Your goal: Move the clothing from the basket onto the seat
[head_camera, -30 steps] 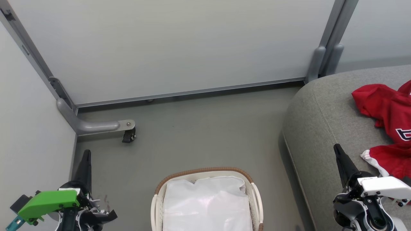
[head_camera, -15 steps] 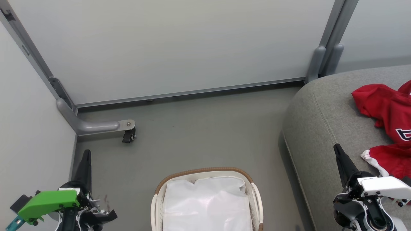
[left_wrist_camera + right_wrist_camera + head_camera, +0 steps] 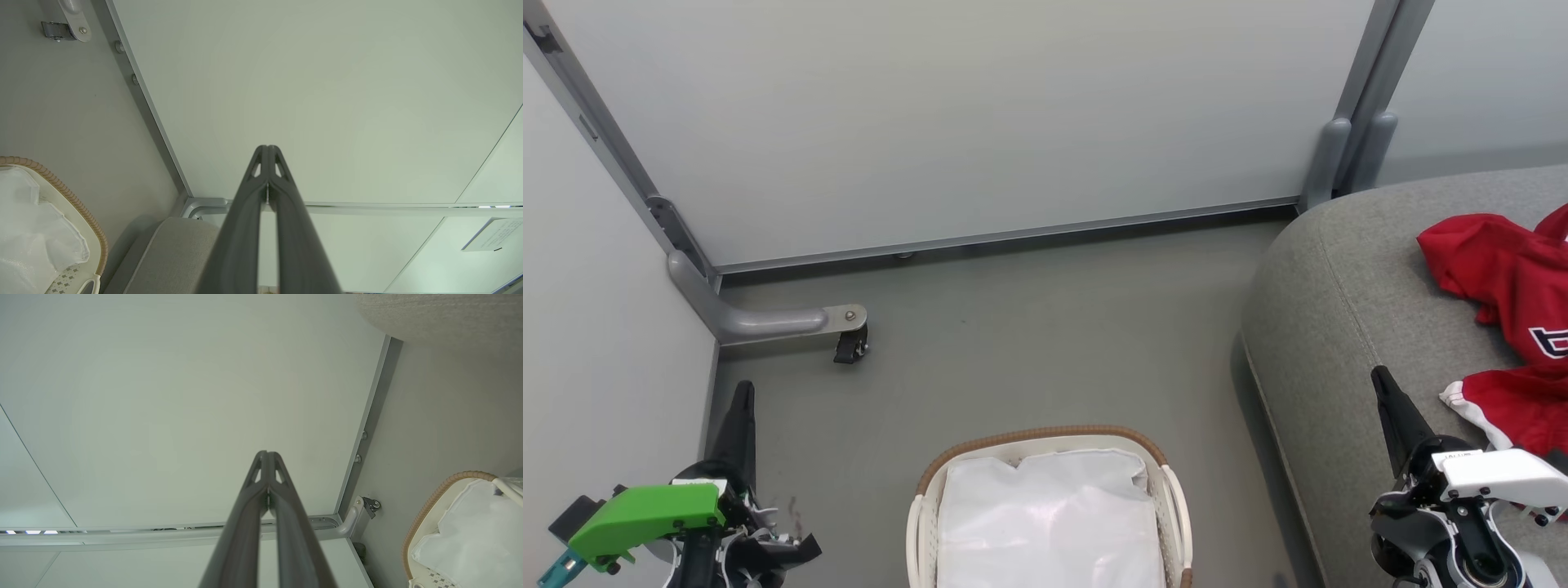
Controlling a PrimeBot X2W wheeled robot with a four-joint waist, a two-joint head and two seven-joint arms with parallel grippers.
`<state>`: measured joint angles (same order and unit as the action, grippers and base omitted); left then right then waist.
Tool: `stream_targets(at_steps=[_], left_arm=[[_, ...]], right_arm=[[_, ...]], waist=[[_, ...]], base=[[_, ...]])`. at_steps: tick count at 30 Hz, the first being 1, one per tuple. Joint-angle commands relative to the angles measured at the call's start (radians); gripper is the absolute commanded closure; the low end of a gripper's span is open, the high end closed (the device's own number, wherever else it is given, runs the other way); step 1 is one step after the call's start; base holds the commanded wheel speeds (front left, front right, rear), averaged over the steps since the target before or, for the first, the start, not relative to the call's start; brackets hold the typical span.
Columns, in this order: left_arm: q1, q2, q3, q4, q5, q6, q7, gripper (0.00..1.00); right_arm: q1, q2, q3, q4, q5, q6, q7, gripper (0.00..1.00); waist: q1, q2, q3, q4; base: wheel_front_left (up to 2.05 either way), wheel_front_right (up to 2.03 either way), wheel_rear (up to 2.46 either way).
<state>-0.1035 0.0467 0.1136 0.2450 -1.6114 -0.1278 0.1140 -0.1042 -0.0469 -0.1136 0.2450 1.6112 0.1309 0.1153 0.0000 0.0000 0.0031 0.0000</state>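
Observation:
Red clothing [image 3: 1515,318] with white trim lies crumpled on the grey seat [image 3: 1347,318] at the right of the head view. The white basket [image 3: 1045,441] with its brown woven rim stands on the floor at bottom centre; its white liner is all I see inside. The basket [image 3: 61,196] sits at the lower left of the left wrist view, and the basket [image 3: 437,502] at the lower right of the right wrist view. My left gripper [image 3: 743,390] is shut and empty at the lower left. My right gripper [image 3: 1380,377] is shut and empty over the seat's front edge, left of the clothing.
Pale partition panels [image 3: 980,114] on grey frames close off the back and left. A grey foot with a black caster [image 3: 849,347] juts onto the floor at the left. Bare grey floor [image 3: 1045,343] lies between basket, panels and seat.

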Motion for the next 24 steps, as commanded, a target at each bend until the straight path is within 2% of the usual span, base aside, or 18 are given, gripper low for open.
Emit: stream_targets(at_steps=[1, 24], left_arm=[[-0.011, 0.007, 0.002, -0.001, -0.003, -0.007, 0.003, 1.0], [-0.011, 0.007, 0.002, -0.001, -0.003, -0.007, 0.003, 1.0]], right_arm=[[-0.008, -0.006, -0.002, -0.002, 0.004, 0.0, 0.001, 1.0], [-0.008, -0.006, -0.002, -0.002, 0.004, 0.0, 0.001, 1.0]], waist=[[0.0, 0.0, 0.0, 0.0], [0.0, 0.0, 0.0, 0.0]], base=[[0.0, 0.0, 0.0], [0.0, 0.0, 0.0]])
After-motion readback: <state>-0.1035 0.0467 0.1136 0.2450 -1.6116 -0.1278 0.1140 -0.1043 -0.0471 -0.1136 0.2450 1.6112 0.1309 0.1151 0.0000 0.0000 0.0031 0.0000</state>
